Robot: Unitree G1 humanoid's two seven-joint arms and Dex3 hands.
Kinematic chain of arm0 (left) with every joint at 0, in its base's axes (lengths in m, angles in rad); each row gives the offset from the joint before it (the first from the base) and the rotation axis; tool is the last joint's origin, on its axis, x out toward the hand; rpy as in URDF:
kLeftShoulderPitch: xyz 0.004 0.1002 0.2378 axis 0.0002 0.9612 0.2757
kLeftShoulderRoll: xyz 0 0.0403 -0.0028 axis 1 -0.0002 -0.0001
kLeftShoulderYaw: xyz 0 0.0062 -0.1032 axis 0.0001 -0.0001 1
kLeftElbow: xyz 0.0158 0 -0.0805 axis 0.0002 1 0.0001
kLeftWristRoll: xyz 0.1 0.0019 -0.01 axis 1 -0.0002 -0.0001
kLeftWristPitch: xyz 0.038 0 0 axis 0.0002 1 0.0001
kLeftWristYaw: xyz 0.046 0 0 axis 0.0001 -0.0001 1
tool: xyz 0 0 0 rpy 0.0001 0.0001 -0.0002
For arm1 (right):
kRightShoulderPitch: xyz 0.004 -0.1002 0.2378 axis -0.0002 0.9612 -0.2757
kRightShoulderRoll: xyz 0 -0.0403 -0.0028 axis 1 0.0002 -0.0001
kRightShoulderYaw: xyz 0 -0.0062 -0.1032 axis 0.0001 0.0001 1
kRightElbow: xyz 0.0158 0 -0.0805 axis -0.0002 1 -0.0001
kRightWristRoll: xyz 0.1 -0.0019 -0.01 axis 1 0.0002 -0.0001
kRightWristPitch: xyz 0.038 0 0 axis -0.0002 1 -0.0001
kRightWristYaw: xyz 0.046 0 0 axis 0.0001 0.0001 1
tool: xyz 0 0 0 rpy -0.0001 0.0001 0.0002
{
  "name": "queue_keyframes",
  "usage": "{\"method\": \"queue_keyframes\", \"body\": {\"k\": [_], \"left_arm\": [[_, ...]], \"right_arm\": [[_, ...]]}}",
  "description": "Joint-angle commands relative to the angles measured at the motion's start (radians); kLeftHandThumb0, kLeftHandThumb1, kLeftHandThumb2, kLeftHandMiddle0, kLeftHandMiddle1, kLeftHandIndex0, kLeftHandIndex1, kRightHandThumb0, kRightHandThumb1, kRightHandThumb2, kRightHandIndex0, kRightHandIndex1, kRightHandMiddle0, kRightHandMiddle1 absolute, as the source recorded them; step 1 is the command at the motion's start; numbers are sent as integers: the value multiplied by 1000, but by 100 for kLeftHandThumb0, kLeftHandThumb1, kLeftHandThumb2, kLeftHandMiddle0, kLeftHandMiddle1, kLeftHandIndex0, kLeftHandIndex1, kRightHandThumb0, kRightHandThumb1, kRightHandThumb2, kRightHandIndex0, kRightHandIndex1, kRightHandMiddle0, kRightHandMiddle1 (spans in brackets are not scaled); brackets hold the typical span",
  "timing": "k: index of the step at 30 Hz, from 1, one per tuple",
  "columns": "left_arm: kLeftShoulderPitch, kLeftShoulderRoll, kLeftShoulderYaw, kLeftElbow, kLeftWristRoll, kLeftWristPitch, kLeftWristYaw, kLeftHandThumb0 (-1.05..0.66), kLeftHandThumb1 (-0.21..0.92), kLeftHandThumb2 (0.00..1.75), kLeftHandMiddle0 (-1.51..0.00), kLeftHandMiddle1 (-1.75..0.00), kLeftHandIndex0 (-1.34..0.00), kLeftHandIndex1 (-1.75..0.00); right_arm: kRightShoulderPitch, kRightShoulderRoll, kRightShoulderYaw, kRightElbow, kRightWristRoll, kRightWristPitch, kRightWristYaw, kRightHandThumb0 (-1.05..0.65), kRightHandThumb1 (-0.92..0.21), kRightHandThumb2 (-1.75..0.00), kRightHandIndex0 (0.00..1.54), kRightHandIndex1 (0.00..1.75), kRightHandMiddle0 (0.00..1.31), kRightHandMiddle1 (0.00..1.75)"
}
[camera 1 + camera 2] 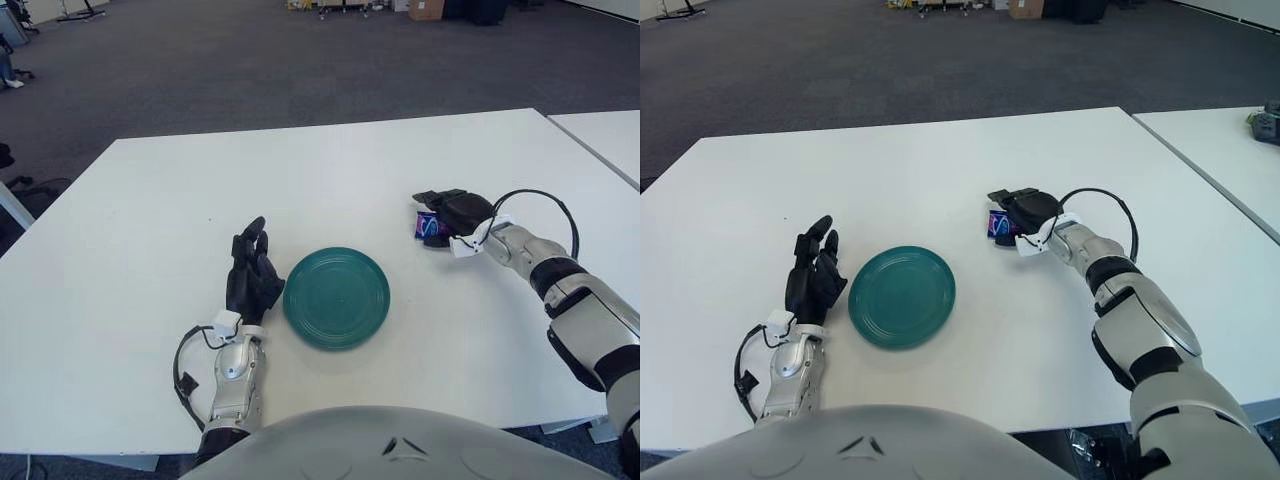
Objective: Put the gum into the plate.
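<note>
Gum, one small blue-and-purple pack (430, 227), sits clasped under the curled right hand (455, 212), right of one round teal plate (336, 297), bare white table (330, 170) between. Left hand (252, 277), fingers loosely extended and empty, shows just left of the plate, near the table's front edge.

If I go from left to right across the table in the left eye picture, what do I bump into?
Left hand → green plate → gum pack, with the right hand closing around it.

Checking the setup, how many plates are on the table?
1: the green plate sits on the white table, between the left hand and the right hand.
</note>
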Motion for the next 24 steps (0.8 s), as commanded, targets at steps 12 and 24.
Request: {"method": "queue_keyframes", "body": {"k": [12,24], "left_arm": [[63,-66,-1,74,-76,-19,-46,-90,92,92,-23,0,0,-73],[66,-63,13,79,-96,-12,-73,-88,92,91,-23,0,0,-69]], "right_arm": [[66,32,35,44,-23,38,102,-75,-92,-59,26,0,0,34],[71,42,33,50,-16,39,118,-76,-92,-57,28,1,0,36]]}}
